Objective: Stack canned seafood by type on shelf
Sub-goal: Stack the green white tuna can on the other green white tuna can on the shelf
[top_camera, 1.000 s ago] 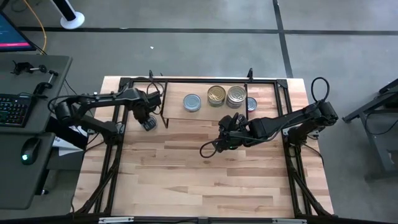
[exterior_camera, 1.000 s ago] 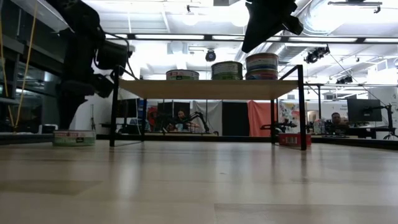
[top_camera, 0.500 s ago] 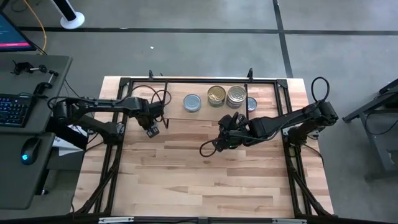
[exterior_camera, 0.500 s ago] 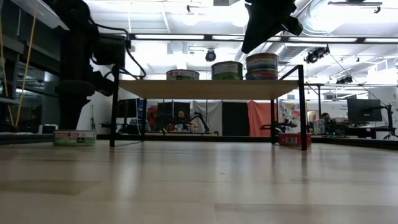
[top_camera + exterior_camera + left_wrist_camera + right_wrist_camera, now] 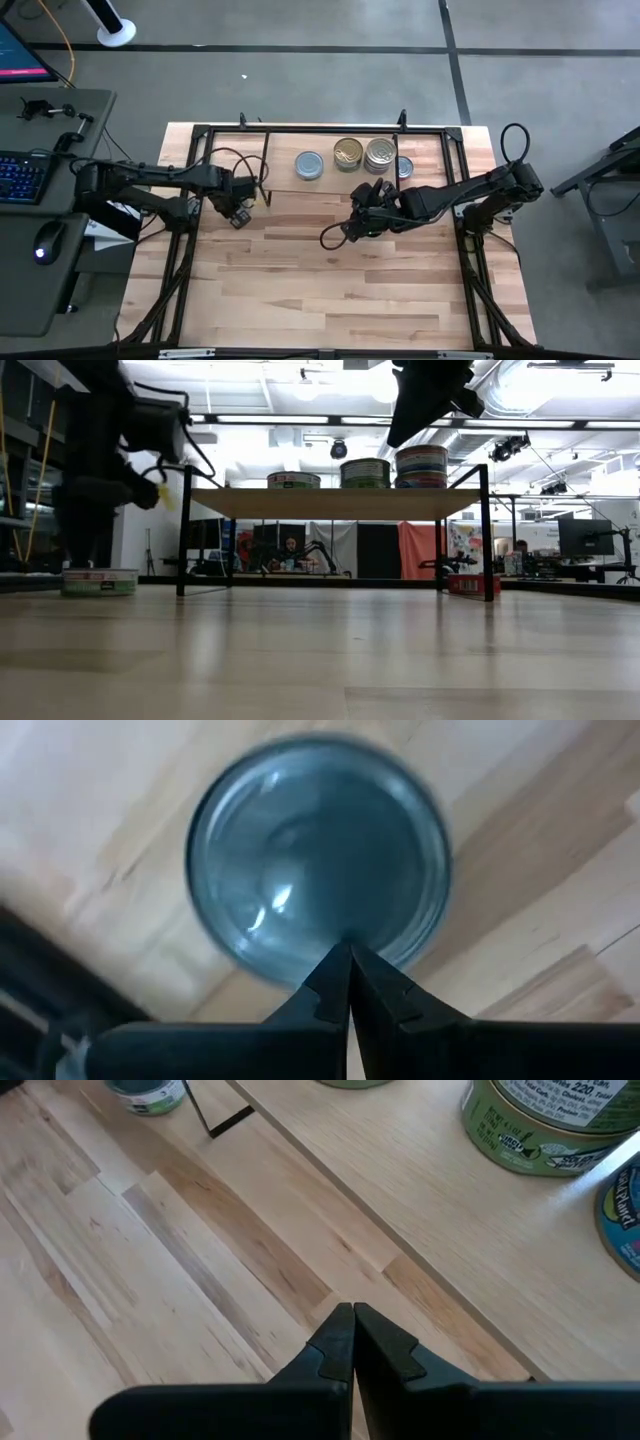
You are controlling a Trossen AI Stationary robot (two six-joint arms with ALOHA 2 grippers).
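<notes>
The left gripper [image 5: 349, 955] slides a silver-topped tin [image 5: 318, 850] along the table [image 5: 330, 280], jaws closed and empty. The right gripper [image 5: 353, 1320] hangs beside the shelf [image 5: 420, 1190], jaws closed, holding nothing.

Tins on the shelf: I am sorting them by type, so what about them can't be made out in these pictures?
- Stacked tins, low view: top hidden; the right arm crosses above.
- Silver-topped tin, high view: label too small to read.
- Tin on the table, left wrist view: blurred, sides unseen.
- Red tin, low view: behind the shelf leg, too small.
</notes>
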